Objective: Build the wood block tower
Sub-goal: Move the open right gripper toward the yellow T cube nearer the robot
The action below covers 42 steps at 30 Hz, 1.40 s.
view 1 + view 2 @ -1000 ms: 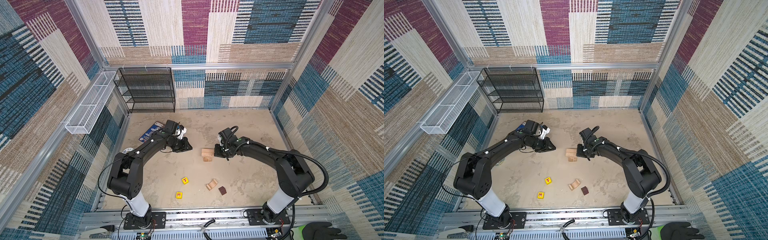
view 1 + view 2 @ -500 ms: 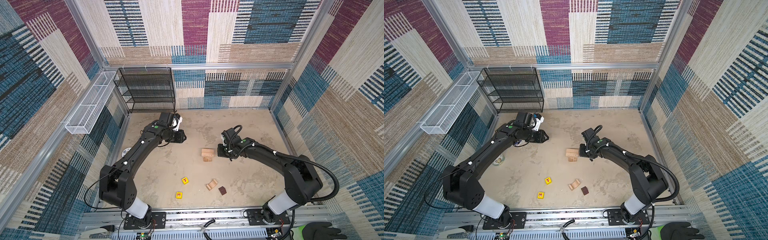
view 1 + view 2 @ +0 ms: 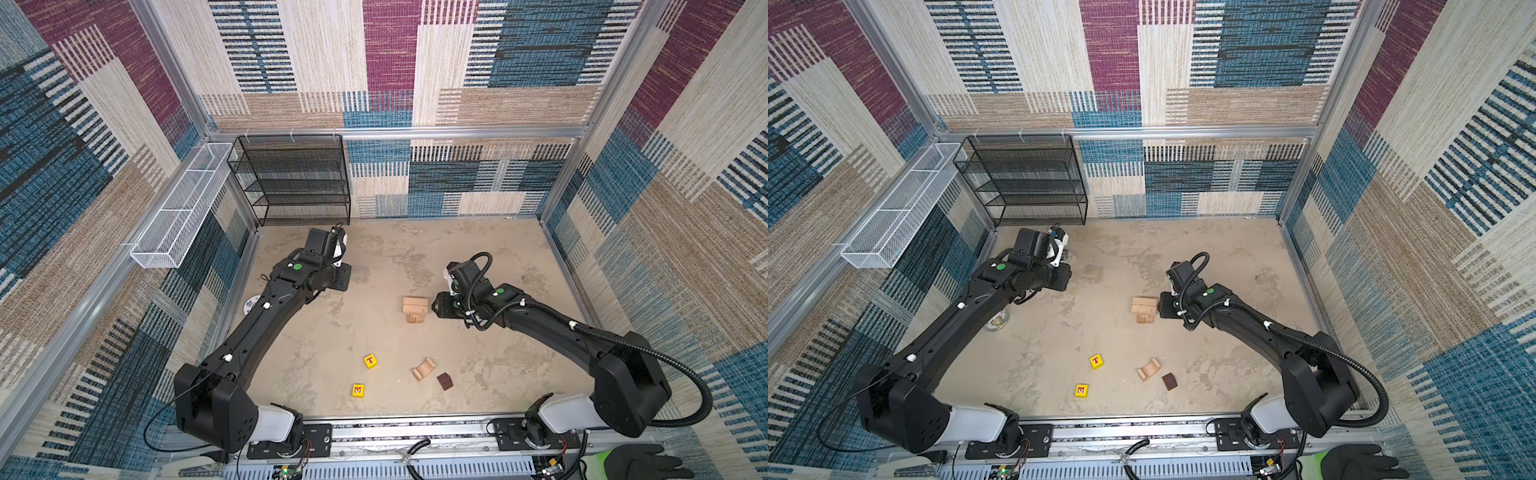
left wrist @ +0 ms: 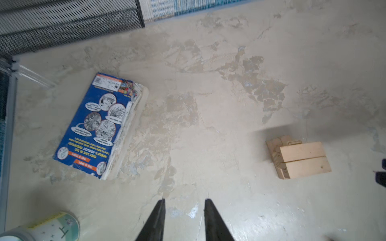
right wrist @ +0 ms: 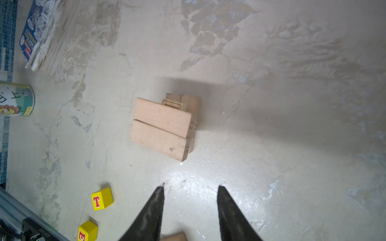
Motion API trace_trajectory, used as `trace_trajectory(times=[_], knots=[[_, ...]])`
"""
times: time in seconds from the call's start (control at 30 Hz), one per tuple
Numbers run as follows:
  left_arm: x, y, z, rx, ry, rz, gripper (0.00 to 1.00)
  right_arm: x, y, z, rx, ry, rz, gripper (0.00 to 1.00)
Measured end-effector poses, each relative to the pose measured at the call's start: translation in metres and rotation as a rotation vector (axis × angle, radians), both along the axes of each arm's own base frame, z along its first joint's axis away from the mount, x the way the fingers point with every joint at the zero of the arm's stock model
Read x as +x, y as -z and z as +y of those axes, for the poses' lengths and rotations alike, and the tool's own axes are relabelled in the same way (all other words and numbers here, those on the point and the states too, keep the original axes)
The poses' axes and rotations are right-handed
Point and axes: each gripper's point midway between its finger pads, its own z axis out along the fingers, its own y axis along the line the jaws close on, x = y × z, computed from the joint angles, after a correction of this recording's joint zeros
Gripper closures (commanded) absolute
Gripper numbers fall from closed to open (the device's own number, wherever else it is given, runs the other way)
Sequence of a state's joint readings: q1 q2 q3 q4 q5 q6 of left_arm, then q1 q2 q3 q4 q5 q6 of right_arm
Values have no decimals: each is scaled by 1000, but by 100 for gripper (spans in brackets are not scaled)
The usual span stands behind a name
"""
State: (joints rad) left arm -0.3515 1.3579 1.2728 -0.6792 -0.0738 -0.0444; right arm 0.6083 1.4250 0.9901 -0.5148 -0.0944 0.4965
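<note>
Both arms have backed off the stacked bars (image 3: 414,309) at the middle of the tabletop (image 3: 511,257), left fingers (image 4: 154,221) and right fingers (image 5: 150,212) parted and empty; the loose arch (image 3: 424,369) and yellow cubes (image 3: 370,360) at the stack's 6 o'clock likely come next.

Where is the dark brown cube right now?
In both top views the small dark brown wooden cube lies on the beige tabletop near its front edge, right of centre, close beside the pale wooden arch block, on that block's right.
</note>
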Motion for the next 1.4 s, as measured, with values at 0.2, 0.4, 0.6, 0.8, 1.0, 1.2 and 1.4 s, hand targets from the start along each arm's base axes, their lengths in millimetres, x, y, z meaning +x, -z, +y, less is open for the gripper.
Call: trace_trajectory(times=[0.2,0.4,0.6,0.8,1.0,1.2,1.4], knots=[[-18,-35,6,-21,34,-156,53,-12,-33,51,-5,-196,-138,41],[-36,-58,-6,-92,141,-255,51,-17,-73,84,26,-351,-312,41],[-56,-69,-23,-169,255,-259,53,-23,-127,99,101,-464,-535,39],[-84,-53,-27,-193,320,-208,54,-50,-125,105,119,-676,-678,30],[-99,-35,-35,-244,363,-119,54,-88,-125,118,129,-964,-827,23],[-103,6,-33,-271,278,52,53,-101,-88,127,26,-1143,-818,18],[-102,39,-21,-210,196,159,53,-113,-57,132,-38,-1267,-788,23]])
